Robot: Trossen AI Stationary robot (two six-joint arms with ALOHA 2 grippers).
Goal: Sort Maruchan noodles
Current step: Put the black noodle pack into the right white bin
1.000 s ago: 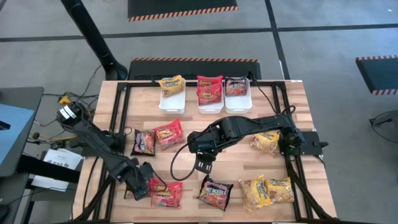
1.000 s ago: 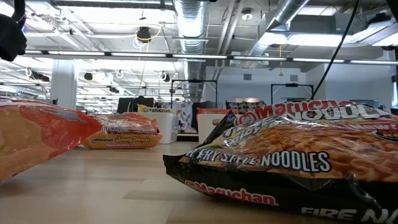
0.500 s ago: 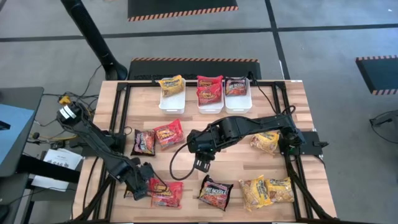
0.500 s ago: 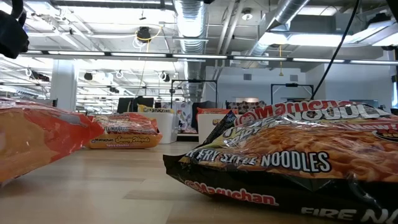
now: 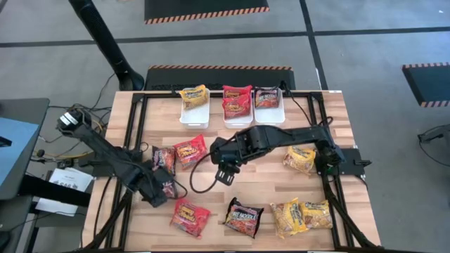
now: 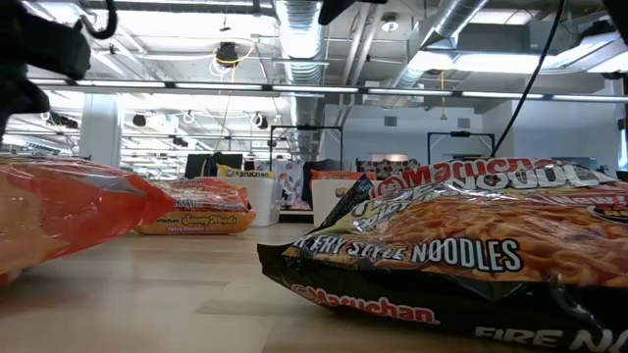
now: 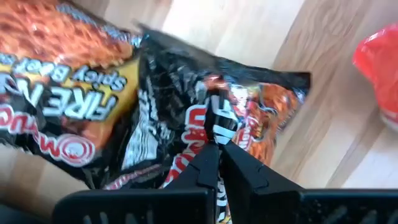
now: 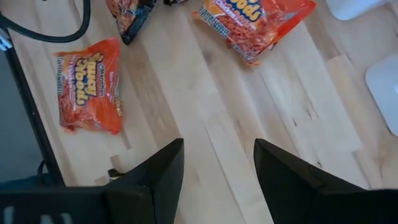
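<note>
Gripping a dark packet (image 7: 186,118) by its crinkled edge, my left gripper (image 5: 163,188) has its fingers pinched fully together on the plastic, near the table's (image 5: 267,184) left side. In the left wrist view a second dark packet (image 7: 62,112) overlaps the held one. A red packet (image 5: 190,150) lies just beside them toward the bins, and another red packet (image 5: 190,217) sits close to the front edge. Further along that front edge I see a dark packet (image 5: 243,218), then two yellow packets (image 5: 301,216) side by side near the right corner. One more yellow packet (image 5: 300,160) rests by the right edge.

My right gripper (image 5: 225,174) hangs over the middle of the table with its fingers partly open and nothing between them; bare wood lies below it, which is the most open room I have.

Three white bins (image 5: 238,121) line the far edge, holding yellow, red and dark packets from left to right.
</note>
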